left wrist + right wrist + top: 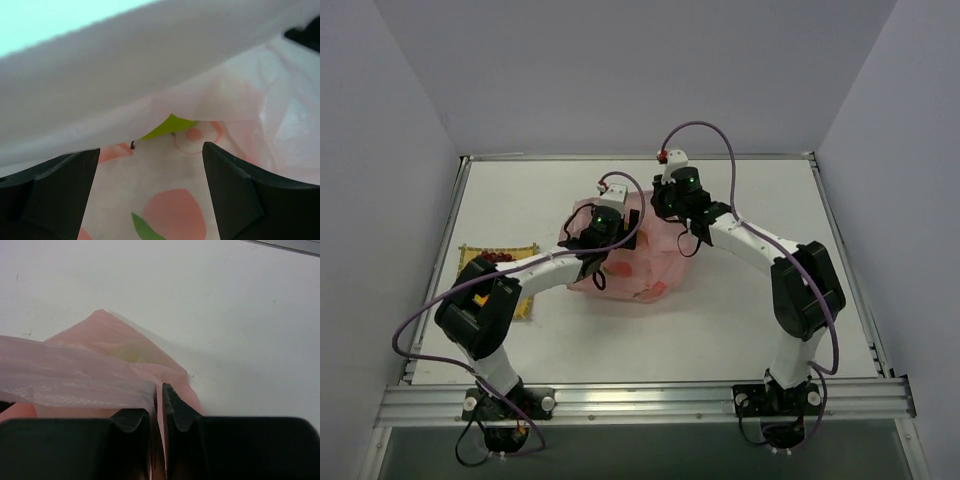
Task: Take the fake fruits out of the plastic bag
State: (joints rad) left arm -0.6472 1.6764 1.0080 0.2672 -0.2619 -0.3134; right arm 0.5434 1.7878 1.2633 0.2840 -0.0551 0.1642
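Note:
The pink plastic bag (638, 262) lies crumpled at the table's middle. An orange shape (620, 268) and a red one (656, 290) show through its film. My left gripper (604, 226) is open, its jaws reaching into the bag's mouth. In the left wrist view (151, 150) the jaws stand wide apart over peach-printed film (172, 212). Just ahead, a yellow-green fruit (172, 125) with a dark stem peeks from under a fold. My right gripper (670, 206) is shut on the bag's edge (80, 385), holding it up; in the right wrist view (158, 390) film runs between the jaws.
A flat yellow woven mat (520, 300) lies left of the bag, partly under my left arm, with small dark red things (495, 257) on it. White walls close the table at the back and sides.

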